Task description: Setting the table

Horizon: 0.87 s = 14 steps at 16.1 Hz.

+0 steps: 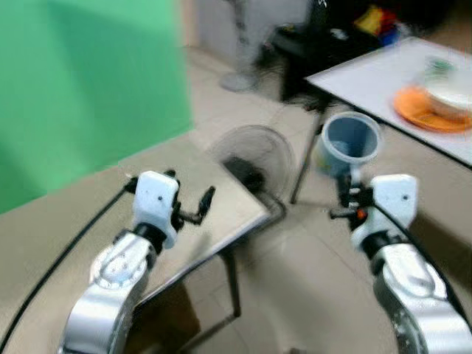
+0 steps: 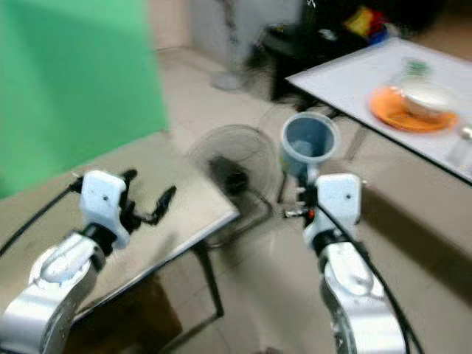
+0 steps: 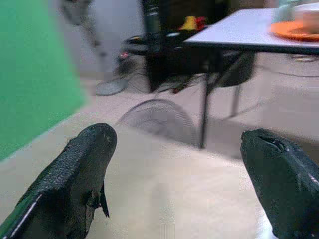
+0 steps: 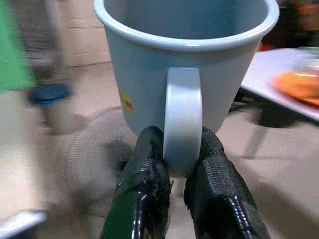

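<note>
While the right tool (image 4: 180, 172) pinches the mug (image 1: 349, 143) handle aloft, the left tool (image 1: 193, 205) hovers released

A mug (image 1: 348, 144) is held up by its handle in the right gripper (image 4: 182, 164), between two tables. To its left a fan (image 1: 253, 164) stands on the floor beside a tabletop (image 1: 221, 199); a plate (image 1: 428, 110) with a bowl (image 1: 450, 94) is set on the far-right tabletop (image 1: 376, 77).

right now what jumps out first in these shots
The pale blue mug stands out, carried upright in mid-air over the floor by the right gripper, whose fingers pinch its handle. Ahead on the right, a white table bears an orange plate with a white bowl on it. The left gripper hovers open over a beige table.
</note>
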Available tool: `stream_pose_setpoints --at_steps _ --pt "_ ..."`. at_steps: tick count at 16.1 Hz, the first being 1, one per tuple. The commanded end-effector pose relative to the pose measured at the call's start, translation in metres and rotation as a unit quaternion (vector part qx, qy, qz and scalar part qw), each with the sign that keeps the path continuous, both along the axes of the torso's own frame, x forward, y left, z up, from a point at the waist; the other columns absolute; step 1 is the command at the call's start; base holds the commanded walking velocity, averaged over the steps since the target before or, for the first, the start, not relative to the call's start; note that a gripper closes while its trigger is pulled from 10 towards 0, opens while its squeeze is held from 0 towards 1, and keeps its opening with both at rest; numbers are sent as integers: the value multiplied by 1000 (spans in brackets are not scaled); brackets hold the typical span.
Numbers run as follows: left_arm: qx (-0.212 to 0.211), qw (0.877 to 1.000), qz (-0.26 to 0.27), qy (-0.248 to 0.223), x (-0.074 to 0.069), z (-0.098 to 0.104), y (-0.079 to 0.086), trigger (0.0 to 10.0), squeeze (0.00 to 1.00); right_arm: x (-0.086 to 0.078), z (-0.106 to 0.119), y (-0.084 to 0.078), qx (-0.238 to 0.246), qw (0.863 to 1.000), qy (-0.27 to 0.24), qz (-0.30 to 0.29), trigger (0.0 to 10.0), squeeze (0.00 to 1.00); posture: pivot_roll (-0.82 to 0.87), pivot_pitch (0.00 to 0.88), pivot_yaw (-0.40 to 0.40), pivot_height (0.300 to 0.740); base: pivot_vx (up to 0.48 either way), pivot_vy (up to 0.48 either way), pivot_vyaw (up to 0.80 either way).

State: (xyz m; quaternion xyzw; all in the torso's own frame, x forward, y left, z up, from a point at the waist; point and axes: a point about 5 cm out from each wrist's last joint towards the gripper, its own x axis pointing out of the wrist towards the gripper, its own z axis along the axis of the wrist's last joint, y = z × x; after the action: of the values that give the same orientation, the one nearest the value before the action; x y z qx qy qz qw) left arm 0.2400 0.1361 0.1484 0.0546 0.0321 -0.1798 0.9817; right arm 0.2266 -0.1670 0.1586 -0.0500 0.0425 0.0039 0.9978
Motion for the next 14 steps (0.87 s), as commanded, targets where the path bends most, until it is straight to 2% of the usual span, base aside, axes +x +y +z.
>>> stream_pose_setpoints --at_steps 1,2,4,5,8,12,14 --pt "5 1000 10 -7 2 5 3 10000 243 1 4 2 0 1000 -17 1 10000 0 74 0 48 740 0 0 -781" --pt "3 1000 14 -8 2 5 4 10000 224 1 5 3 -7 1000 -24 -9 10000 0 74 0 48 740 0 0 -781" --pt "4 1000 19 -11 3 6 4 10000 208 -2 -2 7 42 999 9 16 10000 0 73 0 51 740 0 0 -794" --pt "4 1000 21 -10 3 5 5 10000 196 -4 -4 6 36 999 18 11 10000 0 71 0 52 740 0 0 -800" --pt "-1 999 34 -5 4 3 7 10000 192 -6 -10 2 19 999 33 -6 10000 0 59 0 62 740 0 0 0" --pt "3 999 36 -12 5 4 7 10000 200 -7 -8 4 26 999 40 3 10000 0 52 0 64 740 0 0 -800" --pt "7 999 40 -14 6 4 7 10000 204 -7 -9 6 23 999 45 9 10000 0 53 0 61 740 0 -165 0"
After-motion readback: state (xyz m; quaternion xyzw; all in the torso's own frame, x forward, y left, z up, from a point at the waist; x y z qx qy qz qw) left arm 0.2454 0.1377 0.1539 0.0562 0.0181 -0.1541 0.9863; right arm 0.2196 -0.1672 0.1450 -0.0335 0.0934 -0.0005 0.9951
